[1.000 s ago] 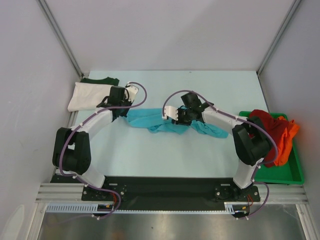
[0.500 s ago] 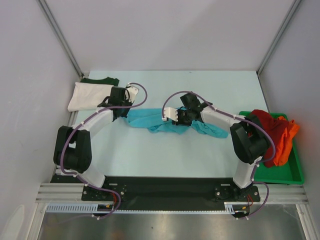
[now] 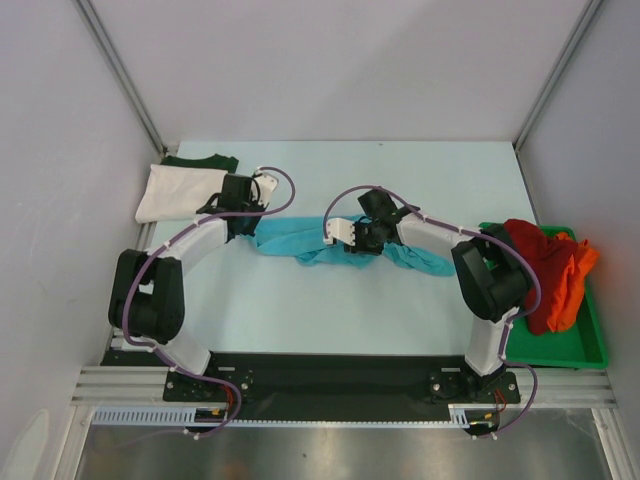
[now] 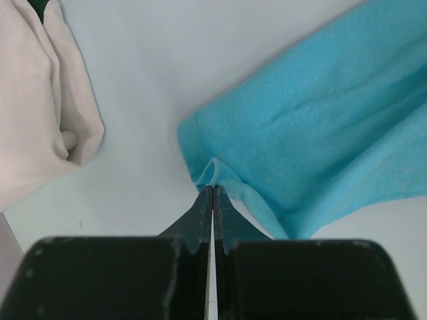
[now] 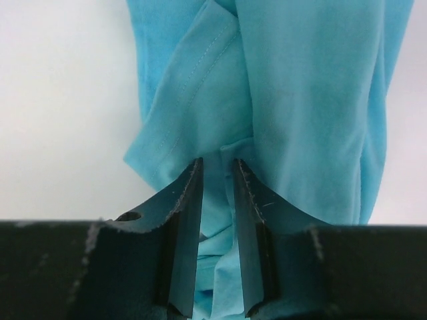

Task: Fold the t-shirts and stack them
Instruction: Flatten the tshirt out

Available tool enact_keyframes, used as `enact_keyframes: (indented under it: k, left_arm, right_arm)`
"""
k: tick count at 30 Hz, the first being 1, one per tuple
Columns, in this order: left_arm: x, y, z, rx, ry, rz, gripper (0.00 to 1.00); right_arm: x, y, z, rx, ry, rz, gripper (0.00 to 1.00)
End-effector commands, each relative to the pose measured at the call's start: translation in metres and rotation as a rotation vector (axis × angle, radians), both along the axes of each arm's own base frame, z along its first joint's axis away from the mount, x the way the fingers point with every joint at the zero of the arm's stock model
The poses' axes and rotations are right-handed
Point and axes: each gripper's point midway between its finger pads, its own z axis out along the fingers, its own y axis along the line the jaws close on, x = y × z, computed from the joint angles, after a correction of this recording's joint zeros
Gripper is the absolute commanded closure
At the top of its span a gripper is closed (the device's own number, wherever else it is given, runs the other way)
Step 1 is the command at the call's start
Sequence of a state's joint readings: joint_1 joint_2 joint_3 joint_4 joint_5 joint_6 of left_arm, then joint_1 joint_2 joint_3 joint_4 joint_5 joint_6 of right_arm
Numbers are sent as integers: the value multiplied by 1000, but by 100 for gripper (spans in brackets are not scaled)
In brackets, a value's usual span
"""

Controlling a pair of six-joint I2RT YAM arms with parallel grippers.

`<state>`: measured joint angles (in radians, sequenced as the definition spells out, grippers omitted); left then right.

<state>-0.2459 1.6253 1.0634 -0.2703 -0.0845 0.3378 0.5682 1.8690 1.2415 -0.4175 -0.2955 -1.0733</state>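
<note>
Across the middle of the table (image 3: 300, 320) the turquoise t-shirt (image 3: 285, 241) lies bunched, our left gripper (image 4: 212, 193) pinched tight on its corner, our right gripper (image 5: 217, 164) closing on a middle fold; we should draw both apart evenly, keeping the cloth low and taut.

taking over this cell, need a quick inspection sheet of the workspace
surface: pale blue table top, flat green plastic tray at right edge
job's things: turquoise cloth t-shirt stretched between arms; white t-shirt overlapping dark green t-shirt, far left; red t-shirt and orange t-shirt heaped in tray
clutter: nothing seen
grippers: left gripper shut on turquoise hem; right gripper closing on its middle
cables: purple cables along both arms
surroundings: grey walls, metal posts
</note>
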Motion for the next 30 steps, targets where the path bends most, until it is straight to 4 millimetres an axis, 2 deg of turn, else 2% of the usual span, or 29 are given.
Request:
enact_keyframes:
  k: [1, 12, 21, 27, 28, 29, 30]
  left_arm:
    - [11, -1, 11, -22, -43, 23, 100]
    - [12, -1, 11, -23, -41, 26, 100]
    - [12, -1, 10, -21, -40, 26, 100]
    - [12, -1, 10, -20, -40, 24, 100]
    - [12, -1, 10, -20, -41, 24, 100]
    - [12, -1, 11, -20, -44, 25, 100]
    - [12, -1, 11, -19, -42, 25, 100]
  right_arm:
    - [18, 10, 19, 32, -67, -11, 70]
    - [28, 9, 20, 35, -87, -37, 71]
    - [28, 9, 18, 36, -74, -43, 74]
    - [24, 11, 18, 40, -54, -35, 87]
    - [24, 10, 19, 41, -54, -35, 96]
    - [25, 11, 21, 45, -56, -38, 100]
    - [25, 11, 25, 52, -61, -39, 100]
